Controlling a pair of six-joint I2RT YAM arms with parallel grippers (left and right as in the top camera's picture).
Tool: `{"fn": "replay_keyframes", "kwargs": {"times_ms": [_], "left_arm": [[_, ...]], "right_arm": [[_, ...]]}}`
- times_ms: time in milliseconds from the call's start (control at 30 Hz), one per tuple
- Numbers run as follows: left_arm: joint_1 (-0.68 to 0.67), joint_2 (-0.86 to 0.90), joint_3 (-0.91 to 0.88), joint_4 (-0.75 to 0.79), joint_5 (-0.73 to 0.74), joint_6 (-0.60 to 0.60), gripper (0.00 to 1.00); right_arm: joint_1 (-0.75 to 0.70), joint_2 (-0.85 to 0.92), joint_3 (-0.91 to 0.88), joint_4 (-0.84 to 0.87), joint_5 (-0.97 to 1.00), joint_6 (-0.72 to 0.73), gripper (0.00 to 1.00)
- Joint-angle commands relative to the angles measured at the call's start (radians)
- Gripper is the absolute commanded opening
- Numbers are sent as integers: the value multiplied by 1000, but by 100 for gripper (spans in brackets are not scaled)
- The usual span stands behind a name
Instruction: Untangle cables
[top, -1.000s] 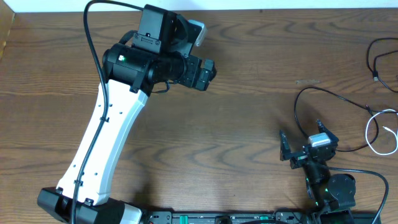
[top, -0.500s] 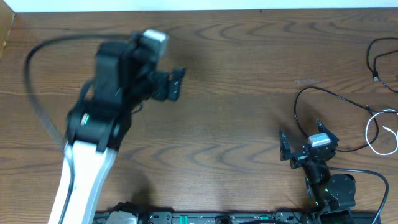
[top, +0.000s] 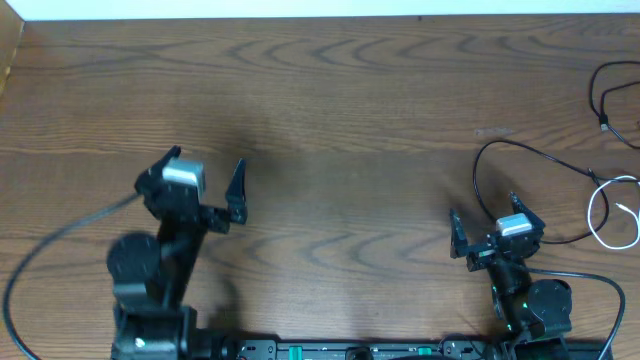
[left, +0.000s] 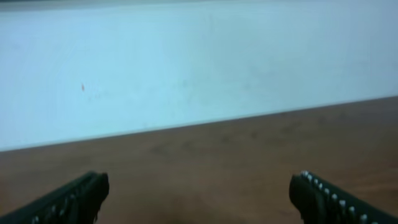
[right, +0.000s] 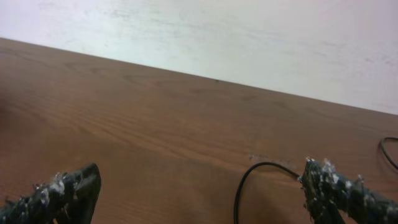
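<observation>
Jaws of left gripper (top: 204, 168) and right gripper (top: 485, 214) are spread apart, empty. The black cable (top: 521, 146), right of centre, is best pinched clear of the white cable (top: 592, 214).

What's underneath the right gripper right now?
The black cable loops over the bare wooden table beneath the right gripper, between its open fingers. Where it continues under the gripper body is covered, so its end cannot be seen.

Left gripper (left: 199, 196) fingers (left: 68, 202) spread wide, empty, over brown wooden table (left: 217, 149); pale wall (left: 186, 62) behind
</observation>
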Motion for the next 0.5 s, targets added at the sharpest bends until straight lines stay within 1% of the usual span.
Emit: {"fn": "replay_keyframes", "kwargs": {"times_ms": [0,33,67,167,400,467], "left_arm": [[6,-132,-187,113,3,24,98],[6,-152,-217,137,4,25,98],[5,-201,-291,183,-8,28,98],[5,-268,-380,220,-26,28,98],[5,-401,-507,221,-67,28,98],[5,-432,-517,174,-76,28,98]], "right_arm": [[7,-5,-2,-4,4,12,99],[7,-5,-2,-4,4,12,99],[7,-5,-2,-4,4,12,99],[7,-5,-2,-4,4,11,99],[7,-5,-2,-4,4,12,99],[7,-5,-2,-4,4,12,99]]}}
